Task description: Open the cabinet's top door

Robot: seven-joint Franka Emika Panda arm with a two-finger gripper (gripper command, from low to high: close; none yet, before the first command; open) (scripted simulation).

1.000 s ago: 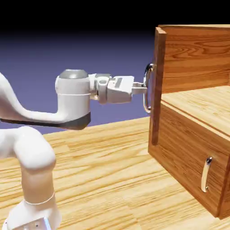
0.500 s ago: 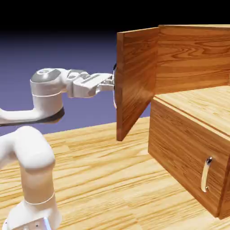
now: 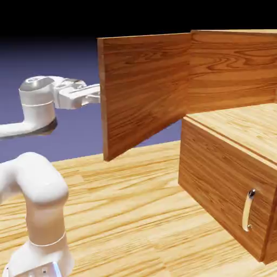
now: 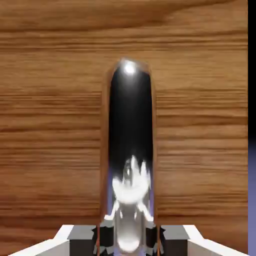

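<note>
— Fingers [image 4: 75,239] are seen clamped narrowly on the silver handle [image 4: 131,150], which fills the gap between them in the hand view. Is the grip confirmed from outside?

— It cannot be: in the exterior view the gripper [image 3: 96,94] is cut off by the free edge of the top door [image 3: 145,92], and the handle is hidden on the door's far face.

— Where is the door placed?

— It is hinged on the cabinet [image 3: 232,135] at its right edge and stands swung well out, its free edge pointing towards the arm.

— And the handle's long axis?

— It is judged to run up and down the door, straight ahead of the fingers and crossed by them. Any further pull would be required to follow an arc about the hinge, or the hold might slip. The opening is judged largely done.
</note>
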